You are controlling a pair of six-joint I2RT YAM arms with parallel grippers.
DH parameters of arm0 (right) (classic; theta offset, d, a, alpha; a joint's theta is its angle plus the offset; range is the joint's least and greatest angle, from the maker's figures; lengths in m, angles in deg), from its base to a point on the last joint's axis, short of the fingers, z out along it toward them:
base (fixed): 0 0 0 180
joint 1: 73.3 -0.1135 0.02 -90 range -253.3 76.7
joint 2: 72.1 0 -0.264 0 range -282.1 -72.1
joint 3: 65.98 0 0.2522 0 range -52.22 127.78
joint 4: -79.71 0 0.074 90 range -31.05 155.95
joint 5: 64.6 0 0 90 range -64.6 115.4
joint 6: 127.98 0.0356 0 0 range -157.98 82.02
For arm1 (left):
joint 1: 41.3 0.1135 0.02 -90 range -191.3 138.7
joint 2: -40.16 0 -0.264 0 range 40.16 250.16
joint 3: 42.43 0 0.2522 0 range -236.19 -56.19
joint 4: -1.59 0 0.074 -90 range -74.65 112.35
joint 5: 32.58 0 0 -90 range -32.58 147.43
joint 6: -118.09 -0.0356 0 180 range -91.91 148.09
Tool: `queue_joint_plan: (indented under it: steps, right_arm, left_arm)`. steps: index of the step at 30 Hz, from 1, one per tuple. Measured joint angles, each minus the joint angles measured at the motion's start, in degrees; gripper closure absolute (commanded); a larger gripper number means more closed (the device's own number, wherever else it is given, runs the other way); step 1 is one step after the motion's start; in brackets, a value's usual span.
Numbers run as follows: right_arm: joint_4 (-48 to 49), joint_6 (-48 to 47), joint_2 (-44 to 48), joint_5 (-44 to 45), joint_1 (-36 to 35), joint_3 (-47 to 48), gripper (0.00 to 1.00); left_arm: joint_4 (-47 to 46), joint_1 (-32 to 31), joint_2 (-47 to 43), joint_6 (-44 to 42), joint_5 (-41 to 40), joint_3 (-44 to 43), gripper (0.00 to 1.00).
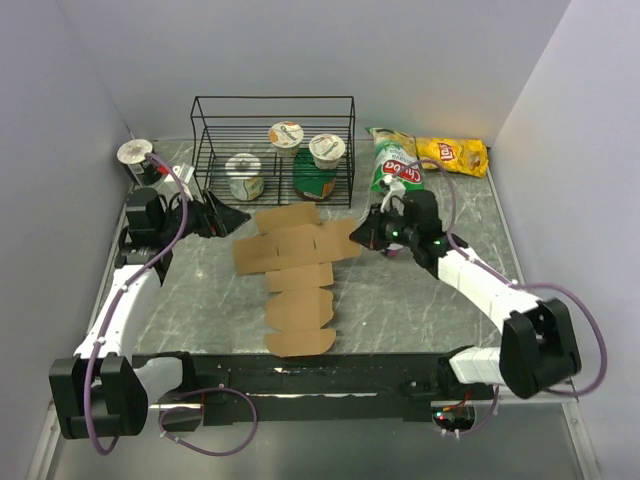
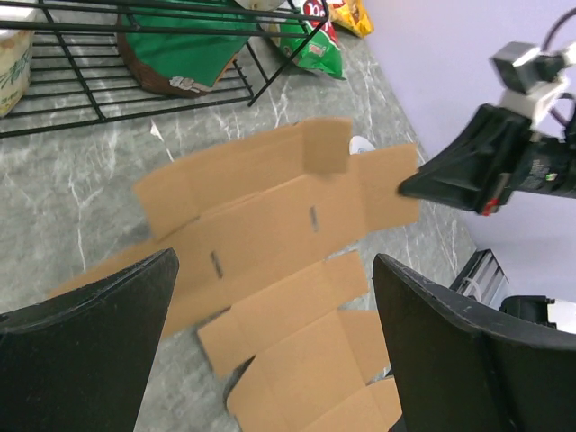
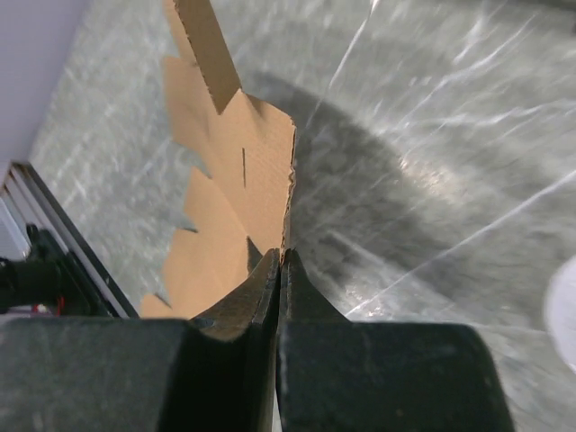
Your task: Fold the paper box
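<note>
Black wire rack [image 1: 273, 98] with three yogurt cups [image 1: 327, 150], green snack bag [image 1: 392, 166], yellow chip bag [image 1: 455, 155], marbled table [image 1: 400, 310]

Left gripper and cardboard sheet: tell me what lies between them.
Only bare grey table separates the left gripper from the cardboard sheet; the top view shows it.

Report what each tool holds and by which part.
The right tool is shut on the paper box, pinching the outer edge of its right-side flap. The left tool is open and holds nothing.
</note>
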Motion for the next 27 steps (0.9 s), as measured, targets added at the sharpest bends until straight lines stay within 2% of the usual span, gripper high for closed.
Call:
queue_joint_plan:
  steps: [7,13,19,23,27]
  right_arm:
    - [-0.85,-2.19,9.09,-2.6,1.62,-2.69,1.0]
    - [-2.86,-2.86,13.27,-5.49,3.08,-2.71,1.0]
    - [-4.11,-3.1,16.02,-8.61,4.7,-2.71,1.0]
    - [-4.85,-3.26,16.9,-10.88,5.42,-2.71,1.0]
    - [-5.55,-3.28,17.55,-13.29,6.1,-2.67,1.0]
  left_arm:
    - [-2.19,-1.16,2.6,0.33,-0.11,0.5,0.03]
    - [-2.12,-3.58,8.63,0.15,0.17,0.04,0.02]
    - [-4.35,-3.54,9.03,0.39,0.42,0.0,0.01]
    - [-5.29,-3.54,9.42,0.35,1.03,-0.72,0.13]
    - [-6.14,-3.54,13.14,0.13,4.61,-4.48,0.16]
